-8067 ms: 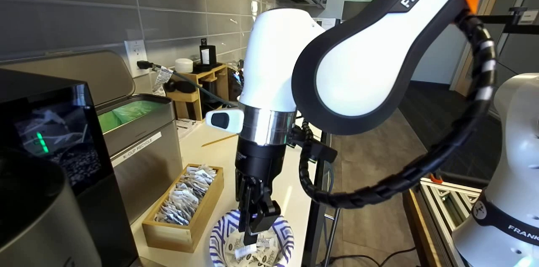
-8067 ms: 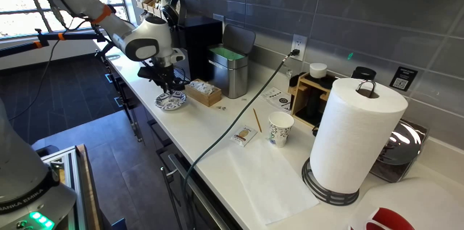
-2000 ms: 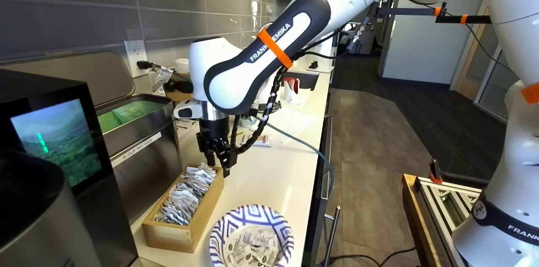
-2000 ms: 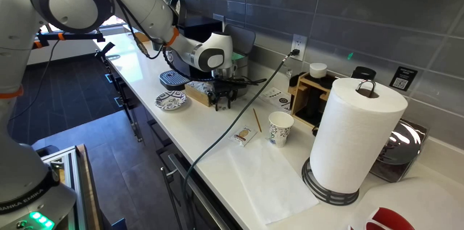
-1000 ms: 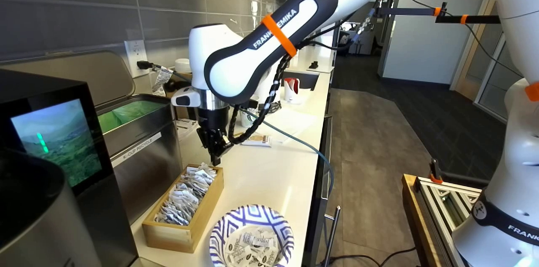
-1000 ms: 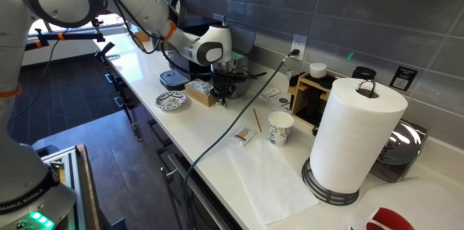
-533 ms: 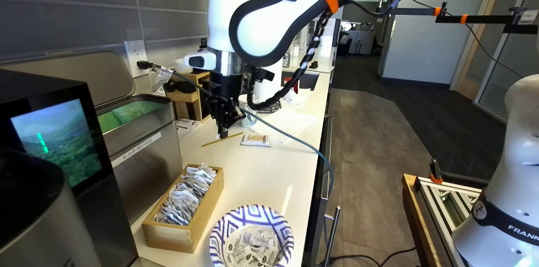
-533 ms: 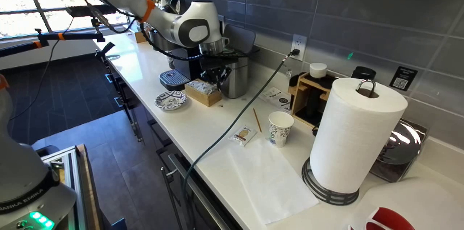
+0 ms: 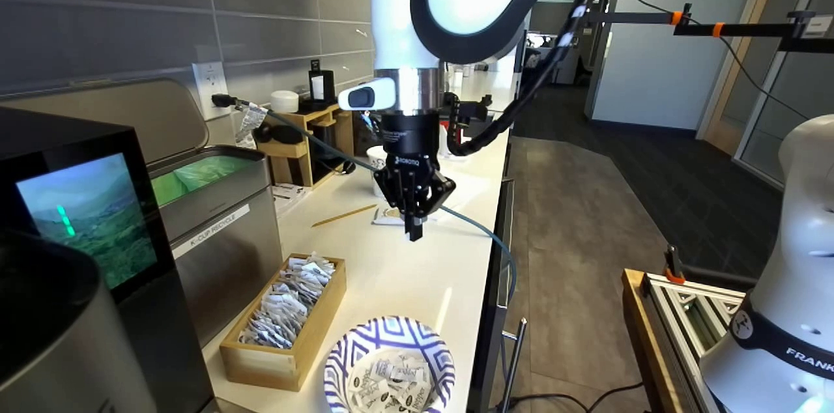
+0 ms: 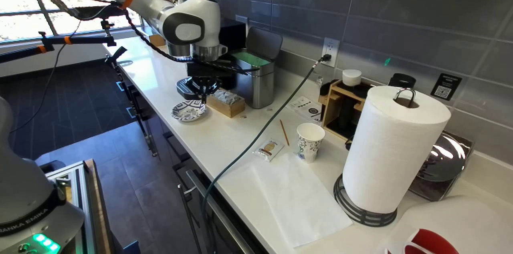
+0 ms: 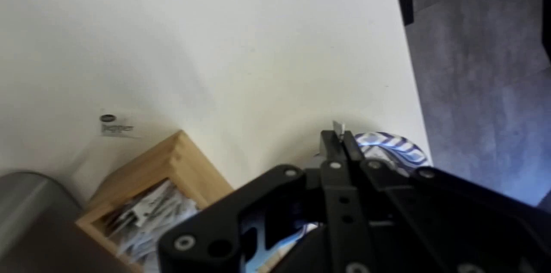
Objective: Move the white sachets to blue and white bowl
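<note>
My gripper (image 9: 414, 227) is shut on a white sachet (image 11: 338, 128); only a small tip of it shows between the fingertips in the wrist view. The gripper also shows in an exterior view (image 10: 203, 97), raised above the counter between the wooden tray and the bowl. The blue and white bowl (image 9: 435, 351) stands near the counter's front edge and holds several sachets (image 9: 391, 384). The bowl is partly hidden behind the gripper in the wrist view (image 11: 407, 151). A pile of sachets (image 9: 290, 302) fills the wooden tray. One loose sachet (image 11: 116, 127) lies on the counter beside the tray.
The wooden tray (image 9: 267, 367) stands beside the bowl. A metal bin (image 9: 225, 256) with an open lid is behind it. A cable (image 10: 260, 134) crosses the counter. A pencil (image 10: 284, 133), snack packet (image 10: 269, 150), paper cup (image 10: 310, 142) and paper towel roll (image 10: 394, 150) lie further along.
The gripper went from over the bowl to the counter at the tray's end, open, then shut there on a sachet. It has since risen and moved toward the bowl's side with it.
</note>
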Robot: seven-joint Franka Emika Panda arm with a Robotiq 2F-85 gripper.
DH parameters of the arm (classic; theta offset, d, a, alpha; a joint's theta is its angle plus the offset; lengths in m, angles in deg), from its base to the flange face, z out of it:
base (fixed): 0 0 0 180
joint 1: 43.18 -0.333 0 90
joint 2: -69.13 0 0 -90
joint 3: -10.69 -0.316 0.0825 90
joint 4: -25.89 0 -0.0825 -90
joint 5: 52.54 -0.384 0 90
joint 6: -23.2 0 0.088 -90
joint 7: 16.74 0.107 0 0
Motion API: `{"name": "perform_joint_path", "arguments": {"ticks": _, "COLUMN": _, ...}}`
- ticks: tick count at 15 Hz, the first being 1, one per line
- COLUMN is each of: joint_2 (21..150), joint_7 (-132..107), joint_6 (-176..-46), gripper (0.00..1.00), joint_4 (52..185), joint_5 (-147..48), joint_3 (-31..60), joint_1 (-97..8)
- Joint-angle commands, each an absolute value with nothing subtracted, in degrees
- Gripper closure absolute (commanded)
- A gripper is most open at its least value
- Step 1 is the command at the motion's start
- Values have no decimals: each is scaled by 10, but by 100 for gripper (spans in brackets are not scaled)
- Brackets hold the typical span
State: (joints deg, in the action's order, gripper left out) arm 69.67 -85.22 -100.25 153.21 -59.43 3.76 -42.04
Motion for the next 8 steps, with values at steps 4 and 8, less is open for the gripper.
{"name": "perform_joint_path", "arguments": {"ticks": 4, "joint_2": 640, "joint_7": -886, "joint_6": -1032, "gripper": 99, "joint_4": 1648, "joint_5": -692, "joint_3": 35, "joint_1": -483}}
{"name": "perform_joint_path", "arguments": {"ticks": 8, "joint_2": 654, "joint_7": -894, "joint_6": -1095, "gripper": 99, "joint_4": 1671, "joint_5": -723, "joint_3": 16, "joint_1": -523}}
